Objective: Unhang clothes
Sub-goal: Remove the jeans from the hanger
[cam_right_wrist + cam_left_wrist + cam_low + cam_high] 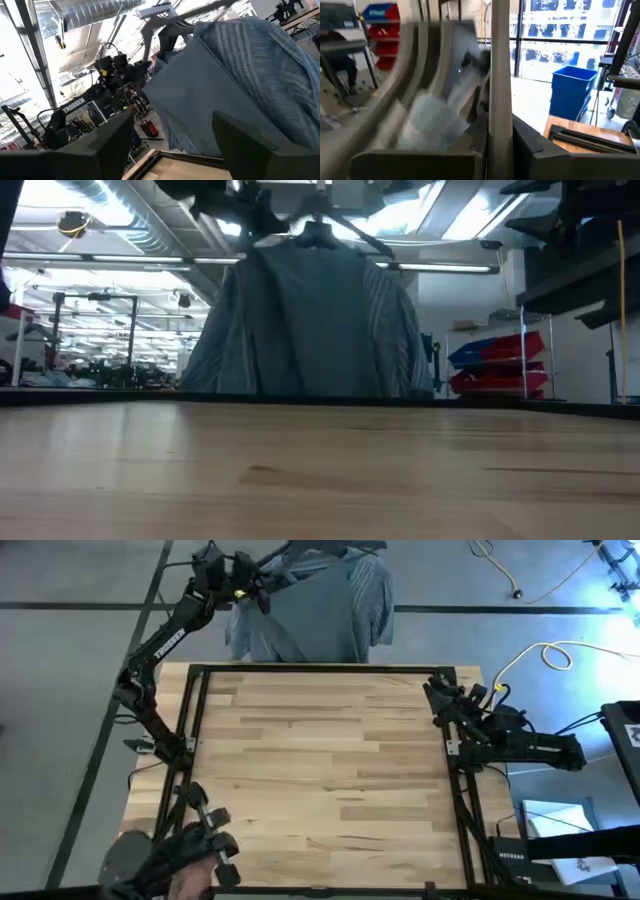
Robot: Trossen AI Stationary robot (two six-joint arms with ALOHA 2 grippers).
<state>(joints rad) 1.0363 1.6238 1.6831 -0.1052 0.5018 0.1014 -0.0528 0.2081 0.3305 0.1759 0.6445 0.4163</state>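
A: Where are the clothes?

B: Hanging past the far edge of the table. The plain grey T-shirt (305,615) is in front, smooth and matte, and the blue-grey striped shirt (372,595) shows behind it at the sleeve and shoulder, falling in soft folds with thin pale stripes. From table height both hems drop to about the tabletop line. A thin dark hanger (318,228) peaks above the collar.

A: And the grippers?

B: The left gripper (252,588) is raised beside the garments' upper left shoulder, near the hanger. Its own camera is too smeared; I cannot tell how wide the fingers are or whether they grip cloth. The right gripper (437,692) rests low at the table's far right corner, fingers parted and empty, with the shirts showing in the gap between them.

A: Room to move?

B: The wooden table (320,770) is pale planks, bare across the middle, bounded by a dark metal frame (320,667) along its edges. The overhead view shows the clothes hanging just beyond that frame. The right wrist view alone shows the stripes crisply, and the left arm (85,107) reaching up beside the shirts.
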